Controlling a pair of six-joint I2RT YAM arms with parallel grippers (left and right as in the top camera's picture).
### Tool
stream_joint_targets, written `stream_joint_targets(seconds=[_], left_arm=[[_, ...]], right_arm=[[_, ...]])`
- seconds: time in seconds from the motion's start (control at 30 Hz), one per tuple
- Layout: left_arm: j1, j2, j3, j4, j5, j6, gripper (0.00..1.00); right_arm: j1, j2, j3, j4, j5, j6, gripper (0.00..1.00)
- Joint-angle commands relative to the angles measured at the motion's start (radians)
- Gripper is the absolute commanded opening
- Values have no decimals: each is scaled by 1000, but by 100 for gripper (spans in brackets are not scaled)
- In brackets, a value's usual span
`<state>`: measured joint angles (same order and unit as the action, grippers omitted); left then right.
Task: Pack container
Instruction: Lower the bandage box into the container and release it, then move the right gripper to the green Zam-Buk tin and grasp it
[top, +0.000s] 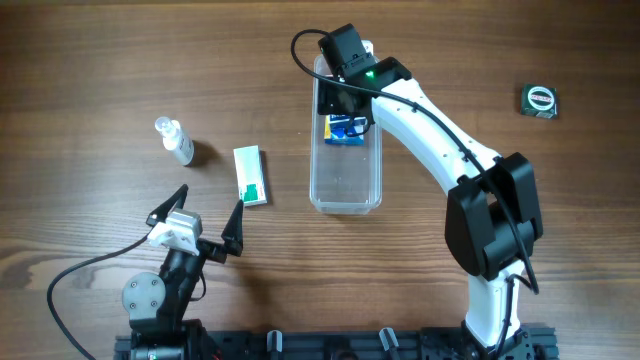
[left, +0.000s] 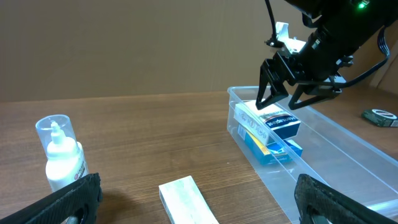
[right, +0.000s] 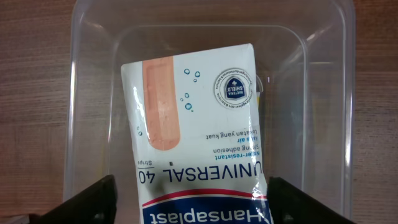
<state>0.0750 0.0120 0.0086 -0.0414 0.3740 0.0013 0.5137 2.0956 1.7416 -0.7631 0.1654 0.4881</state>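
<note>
The container (top: 346, 182) is a long clear tub in the middle of the table. At its far end a white and blue plaster box (right: 196, 118) lies on top of a blue box (left: 268, 148). My right gripper (top: 341, 96) hovers just over the plaster box, open, with a gap between each finger and the box; it also shows in the left wrist view (left: 280, 99) and in the right wrist view (right: 193, 202). My left gripper (top: 203, 222) is open and empty near the table's front edge, in front of a white and green box (top: 250, 175).
A small clear spray bottle (top: 176, 140) stands left of the white and green box, which also shows in the left wrist view (left: 186, 200), as does the bottle (left: 61, 155). A small dark green item (top: 540, 100) lies at the far right.
</note>
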Motion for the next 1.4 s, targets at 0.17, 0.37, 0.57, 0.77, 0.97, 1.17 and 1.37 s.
stream_joint_targets(seconds=[0.17,0.37,0.57,0.77,0.97,1.17,1.37], left_arm=[[4,-3,-3,-4,-9,-10,100],[4,-3,-3,-4,-9,-10,100],[4,-3,-3,-4,-9,-10,100],[4,-3,-3,-4,-9,-10,100],[4,-3,-3,-4,-9,-10,100],[4,-3,-3,-4,-9,-10,100],[4,-3,-3,-4,-9,-10,100]], right_arm=[[-18,-165,53,-20,-3,-171,84],[-193,-414,57,-106,154,-433,100],[-541,-417,34,-193,87,-693,98],[-777,-372,27,-154,-134,-720,100],[-857,-223,27,-101,-160,-720,100],[-861,-21,27,-79,-167,-714,100],[-867,59,27,-25,-164,-713,100]])
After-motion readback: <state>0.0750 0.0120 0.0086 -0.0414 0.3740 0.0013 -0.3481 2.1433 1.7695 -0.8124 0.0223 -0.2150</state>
